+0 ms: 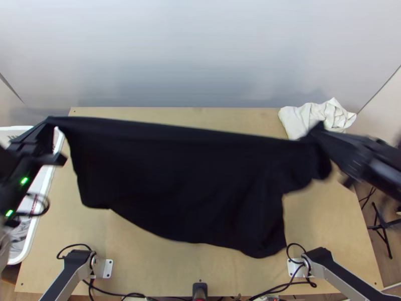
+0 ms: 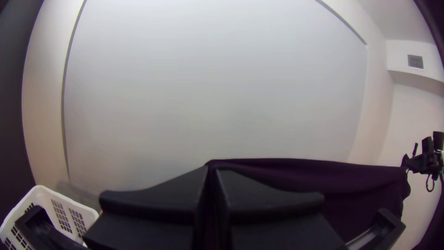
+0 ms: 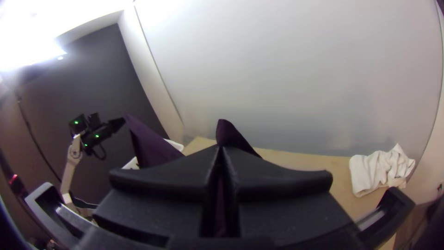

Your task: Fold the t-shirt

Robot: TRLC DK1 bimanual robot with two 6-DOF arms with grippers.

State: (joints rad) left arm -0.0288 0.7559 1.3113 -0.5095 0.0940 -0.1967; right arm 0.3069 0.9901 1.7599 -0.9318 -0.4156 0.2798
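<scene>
A black t-shirt (image 1: pixel 185 185) hangs spread between the two grippers above the table, its upper edge stretched nearly straight and its lower part drooping toward the near side. At the top view's left, my left gripper (image 1: pixel 50 121) is shut on one corner; in the left wrist view the left gripper (image 2: pixel 212 170) pinches the dark cloth (image 2: pixel 296 173). Over on the right, my right gripper (image 1: pixel 316 131) holds the other end, blurred. In the right wrist view the right gripper (image 3: pixel 222 150) is shut with cloth (image 3: pixel 231 135) standing out beyond its tips.
A crumpled white cloth (image 1: pixel 318 118) lies at the table's far right corner. Along the left edge stands a white basket (image 1: pixel 37 220) with things inside. The wooden table (image 1: pixel 135 256) shows below the shirt; cables run along its near edge.
</scene>
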